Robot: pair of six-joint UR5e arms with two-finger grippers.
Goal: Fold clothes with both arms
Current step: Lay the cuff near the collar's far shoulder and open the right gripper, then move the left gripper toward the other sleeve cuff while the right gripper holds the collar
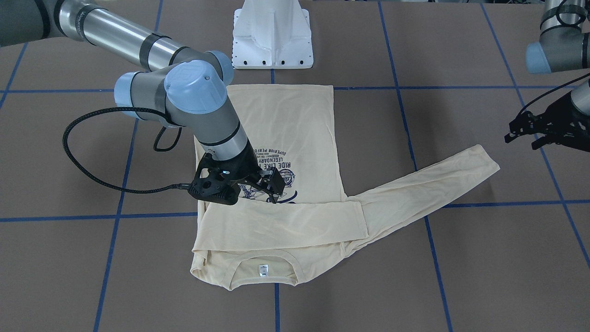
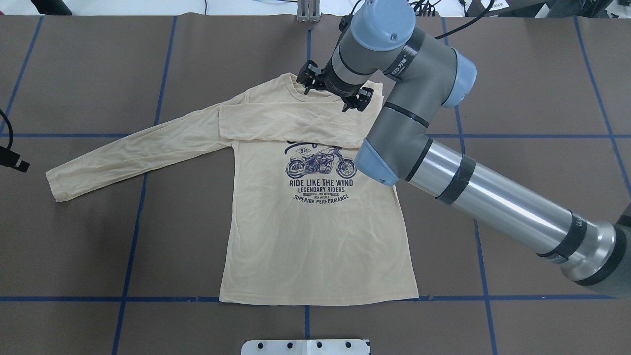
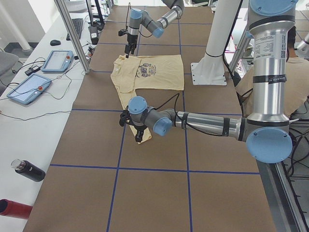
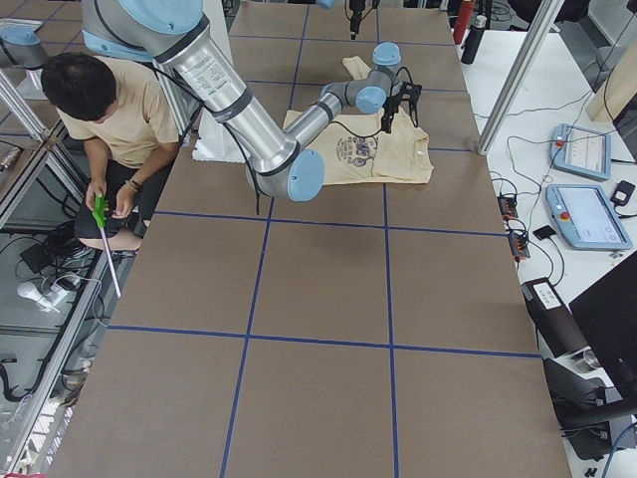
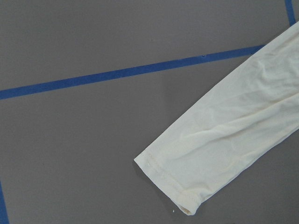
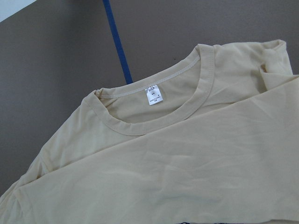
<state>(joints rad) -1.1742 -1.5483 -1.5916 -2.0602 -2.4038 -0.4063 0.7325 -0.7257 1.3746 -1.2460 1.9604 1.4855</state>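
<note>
Hanging low over the chest of the shirt [image 2: 315,236], the right gripper [image 1: 273,193] is just above the motorbike picture [image 2: 320,165]. Its fingers are apart. Its own camera shows no cloth in them. Right beside it, one sleeve [image 1: 286,221] is already folded flat across the chest, between the collar [image 6: 205,86] and the motorbike picture. The shirt lies face up in the middle of the table [image 2: 517,74], with its neck away from the robot.

The left gripper [image 1: 521,139] hangs out at the side, above the table. Its fingers look spread apart, with nothing in them. The other sleeve [image 2: 138,153] is not folded yet. It lies long and straight, from the shoulder out to the robot's left, slanting a bit back toward the robot. Its cuff [image 5: 170,184] is the end nearest the left gripper and shows right under that arm's camera. So I think the left arm should go down, pinch the cuff and carry it across the chest. The right arm is much farther from the cuff.
</note>
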